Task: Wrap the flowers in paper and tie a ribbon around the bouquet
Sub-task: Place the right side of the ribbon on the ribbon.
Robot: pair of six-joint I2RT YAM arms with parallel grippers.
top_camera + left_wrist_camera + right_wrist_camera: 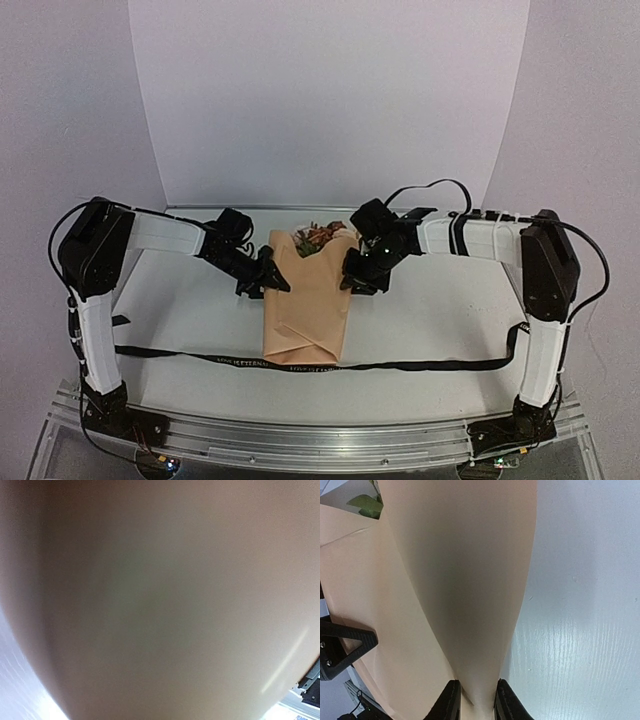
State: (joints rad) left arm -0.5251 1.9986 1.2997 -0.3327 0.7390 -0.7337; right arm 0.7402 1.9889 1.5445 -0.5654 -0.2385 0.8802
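From where I stand there is one white table (180,300) and two arms on it, the left arm (100,300) and the right arm (545,300). Each rises from its base at the near edge, folds at a high outer elbow and reaches inward, so the wrists meet from opposite sides at the middle.

Between them lies a single bouquet (307,310), lengthwise in the centre of the table, its wider end pointing away from the bases. It is wrapped in one sheet of tan paper (460,580), folded over itself near the front. One black ribbon (200,356) stretches flat across the table from side to side, crossing right at the bouquet's near end (whether it goes under the tip I cannot tell). One bunch of flowers (318,238) peeks out of the far opening, cream and orange-brown with a green leaf (364,504).

The right gripper (476,690) sits at the bouquet's right flank, its two fingers (449,702) drawn in narrow with a raised fold of the paper pinched between them. The left gripper (272,280) is pressed up against the left flank. Its own camera sees only blurred tan paper, so I cannot tell how wide its jaws stand or whether they grip anything.
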